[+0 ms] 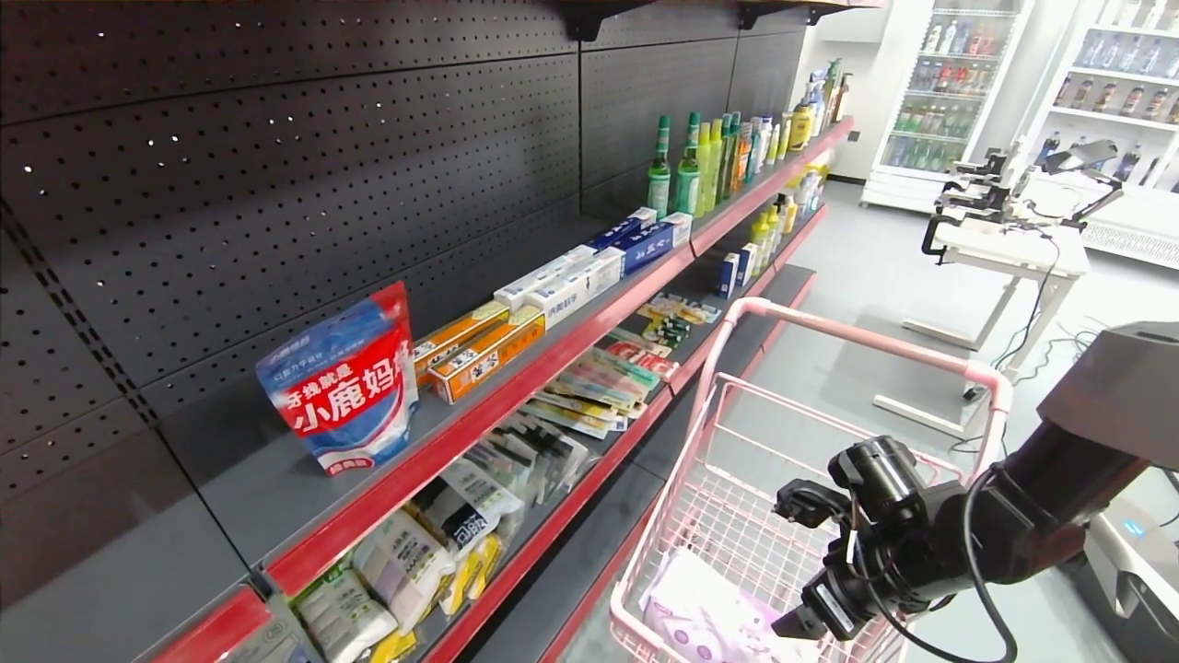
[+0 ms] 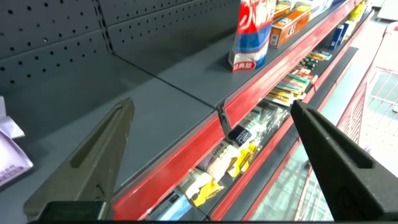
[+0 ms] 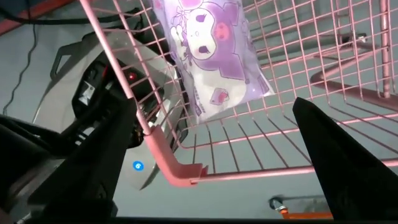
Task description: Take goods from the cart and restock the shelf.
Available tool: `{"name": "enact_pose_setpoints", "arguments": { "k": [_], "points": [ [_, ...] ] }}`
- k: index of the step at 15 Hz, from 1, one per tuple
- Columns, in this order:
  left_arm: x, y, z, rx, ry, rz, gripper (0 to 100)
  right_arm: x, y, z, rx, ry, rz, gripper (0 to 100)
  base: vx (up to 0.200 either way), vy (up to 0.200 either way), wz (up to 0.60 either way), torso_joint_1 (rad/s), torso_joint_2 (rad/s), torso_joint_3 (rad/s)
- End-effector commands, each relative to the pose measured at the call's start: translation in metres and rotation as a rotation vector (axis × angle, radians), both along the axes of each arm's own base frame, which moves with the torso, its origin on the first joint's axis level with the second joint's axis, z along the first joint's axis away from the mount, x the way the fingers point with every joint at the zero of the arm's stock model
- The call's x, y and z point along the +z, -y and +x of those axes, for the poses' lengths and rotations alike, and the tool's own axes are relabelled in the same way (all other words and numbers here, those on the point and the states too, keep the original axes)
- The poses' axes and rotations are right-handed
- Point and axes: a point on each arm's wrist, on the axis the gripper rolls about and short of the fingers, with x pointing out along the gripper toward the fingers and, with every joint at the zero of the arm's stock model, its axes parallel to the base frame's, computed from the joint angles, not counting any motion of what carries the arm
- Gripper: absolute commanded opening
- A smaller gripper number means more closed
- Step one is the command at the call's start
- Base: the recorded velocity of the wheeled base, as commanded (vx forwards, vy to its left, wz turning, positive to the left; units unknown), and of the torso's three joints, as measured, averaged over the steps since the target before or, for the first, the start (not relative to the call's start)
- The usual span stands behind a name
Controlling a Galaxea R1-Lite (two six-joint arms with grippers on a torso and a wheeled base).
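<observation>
A pink wire cart stands beside the shelf. In its basket lies a white and purple cartoon-print pack, which in the right wrist view rests against the mesh. My right gripper hangs open just above the cart's near rim, right of the pack; its midpoint is over the rim with nothing between its fingers. My left gripper is open over a bare stretch of the grey shelf board. A blue and red bag stands farther along, and a white-purple pack lies at the edge.
On the same shelf past the blue and red bag lie orange boxes, white and blue boxes and green bottles. Lower shelves hold packets. A white table and drink coolers stand behind the cart.
</observation>
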Motion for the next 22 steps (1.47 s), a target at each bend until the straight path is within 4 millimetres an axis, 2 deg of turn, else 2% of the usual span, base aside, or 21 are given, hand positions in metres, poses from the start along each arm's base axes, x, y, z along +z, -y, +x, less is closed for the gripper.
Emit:
{"name": "enact_pose_setpoints", "arguments": {
  "k": [1, 11, 16, 22],
  "points": [
    [0.0002, 0.0000, 0.0001, 0.001, 0.001, 0.000, 100, -0.0002, 0.0007, 0.0009, 0.012, 0.005, -0.004, 100, 0.000, 0.000, 0.00, -0.144, 0.33, 0.178],
    [0.0002, 0.0000, 0.0001, 0.001, 0.000, 0.002, 100, -0.0042, -0.0015, 0.0018, 0.120, 0.025, -0.033, 100, 0.000, 0.000, 0.00, -0.148, 0.34, 0.190],
    [0.0002, 0.0000, 0.0001, 0.001, 0.000, 0.002, 100, -0.0063, -0.0039, 0.0001, 0.147, 0.018, -0.030, 100, 0.000, 0.000, 0.00, -0.023, 0.05, 0.033],
    [0.0002, 0.0000, 0.0001, 0.001, 0.000, 0.002, 100, -0.0069, -0.0031, 0.0036, 0.173, 0.026, -0.017, 100, 0.000, 0.000, 0.00, -0.109, 0.26, 0.149]
  ]
}}
